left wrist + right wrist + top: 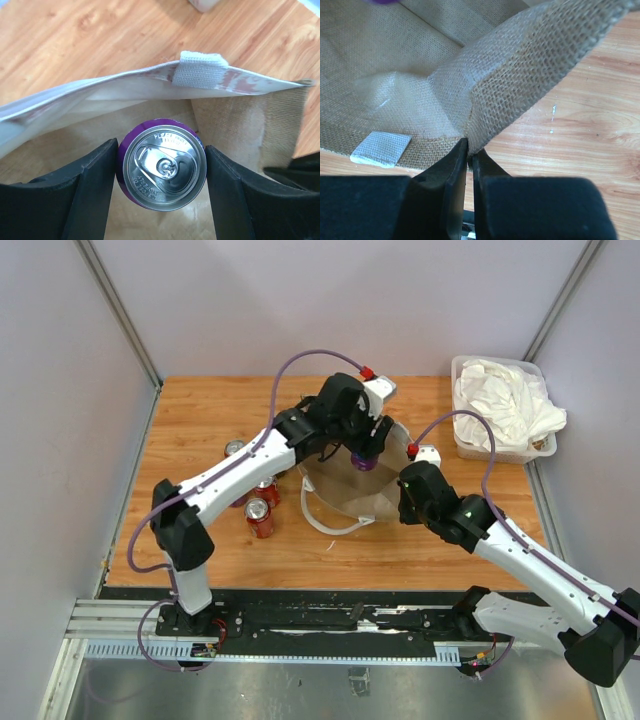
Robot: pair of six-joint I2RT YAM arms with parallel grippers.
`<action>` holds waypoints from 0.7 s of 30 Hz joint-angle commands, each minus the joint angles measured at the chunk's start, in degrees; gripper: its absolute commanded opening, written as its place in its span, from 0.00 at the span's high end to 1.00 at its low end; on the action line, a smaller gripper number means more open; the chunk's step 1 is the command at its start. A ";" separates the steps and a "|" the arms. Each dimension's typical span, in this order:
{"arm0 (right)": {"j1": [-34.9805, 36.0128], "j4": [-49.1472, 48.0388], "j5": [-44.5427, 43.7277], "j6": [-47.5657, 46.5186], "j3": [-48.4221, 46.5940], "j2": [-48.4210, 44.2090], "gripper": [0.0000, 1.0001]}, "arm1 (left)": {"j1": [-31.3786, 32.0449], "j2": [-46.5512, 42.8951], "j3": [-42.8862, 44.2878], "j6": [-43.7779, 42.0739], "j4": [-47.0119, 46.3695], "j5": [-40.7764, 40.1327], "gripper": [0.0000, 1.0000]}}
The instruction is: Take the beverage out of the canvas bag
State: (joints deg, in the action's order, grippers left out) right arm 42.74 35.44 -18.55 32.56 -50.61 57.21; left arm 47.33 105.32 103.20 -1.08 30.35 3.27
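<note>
The tan canvas bag (345, 495) lies open on the wooden table, with a white loop handle (325, 523) at its near side. My left gripper (363, 452) is over the bag's mouth and shut on a purple beverage can (362, 462). In the left wrist view the can (165, 167) stands upright, top up, with both black fingers (90, 195) pressed against its sides and the bag's inside (240, 120) below. My right gripper (405, 502) is shut on the bag's rim; in the right wrist view its jaws (470, 149) pinch the burlap edge (520, 85).
Three red cans (258, 517) stand on the table left of the bag. A clear bin of white cloth (505, 405) sits at the back right. White patches show on the bag's rim (200, 70) (381, 147). Grey walls close the table in.
</note>
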 commanded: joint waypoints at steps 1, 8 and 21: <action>0.76 1.38 -2.10 -0.55 0.65 -0.26 0.90 | 0.04 -11.06 -0.69 1.47 -3.14 -4.00 0.99; 0.77 0.49 -2.19 -0.51 1.29 -0.77 0.90 | -0.02 -25.20 -6.36 3.23 1.50 -15.53 1.00; 0.79 0.22 -3.29 0.20 0.43 -0.64 0.90 | -12.26 -50.29 -28.28 13.40 11.01 -27.47 0.99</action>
State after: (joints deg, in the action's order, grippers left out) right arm 42.76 34.65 -19.55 32.58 -50.30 57.17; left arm 38.17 61.19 81.32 7.09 41.43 -20.21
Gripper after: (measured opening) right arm 0.098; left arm 0.683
